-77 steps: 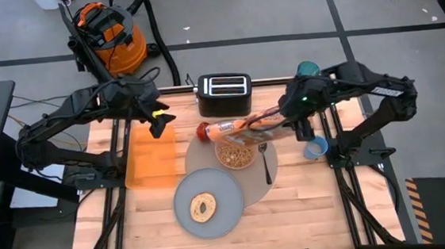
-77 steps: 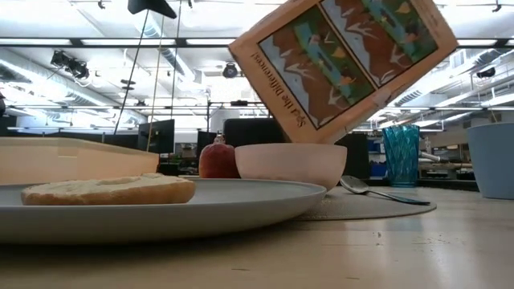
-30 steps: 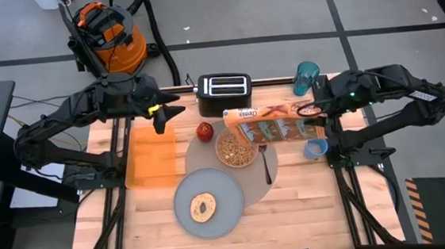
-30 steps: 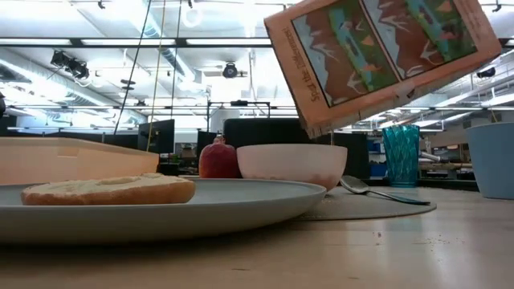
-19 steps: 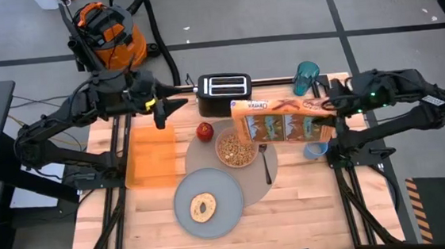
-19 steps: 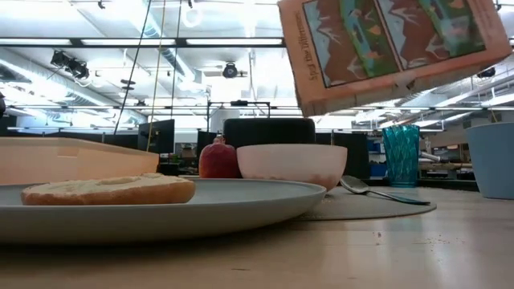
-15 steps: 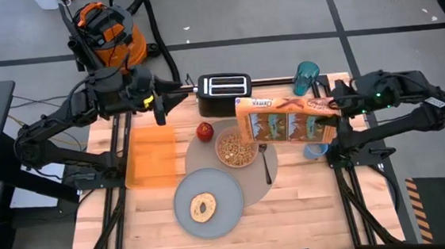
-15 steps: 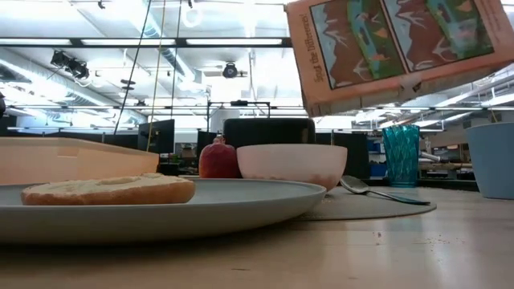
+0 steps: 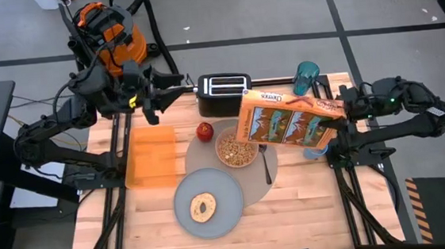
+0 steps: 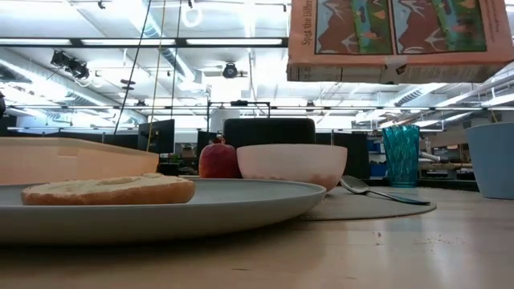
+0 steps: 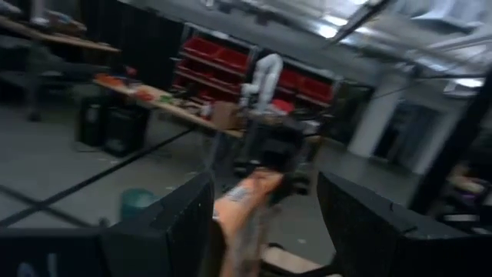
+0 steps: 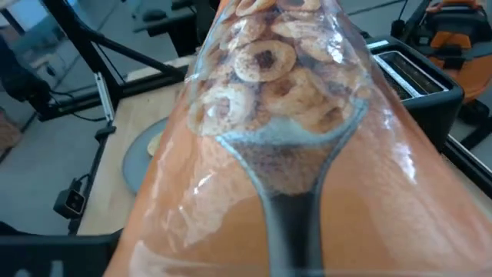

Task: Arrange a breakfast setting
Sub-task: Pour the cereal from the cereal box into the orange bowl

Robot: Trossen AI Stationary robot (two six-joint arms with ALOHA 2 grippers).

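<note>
My right gripper (image 9: 339, 109) is shut on the orange cereal box (image 9: 286, 123), which hangs in the air over the metal spoon (image 9: 265, 161) and the small blue cup (image 9: 314, 151). In the low view the box (image 10: 401, 36) shows high up with its lower edge level. The pink bowl (image 9: 236, 149) holds cereal and stands on the round grey mat (image 9: 257, 187) beside the red apple (image 9: 205, 131). The bagel (image 9: 203, 207) lies on the grey plate (image 9: 223, 188). My left gripper (image 9: 163, 93) stands open and raised at the far left, next to the toaster. My right gripper holds the cereal box by its end (image 9: 335, 114) toward the table's right edge, coming at it roughly level from the right. The box is lifted clear with its long side level. In the right wrist view the box's face (image 12: 269, 138) hides the fingers.
A black toaster (image 9: 224, 94) stands at the far edge and a teal glass (image 9: 308, 74) at the far right. An orange tray (image 9: 149, 156) lies on the left half. The table's near part in front of the plate is bare wood.
My right gripper has drawn back toward the table's right edge with the cereal box. The box has swung from slanting down over the bowl to level, and is now clear of the bowl. My left gripper has risen and tipped upward near the toaster.
</note>
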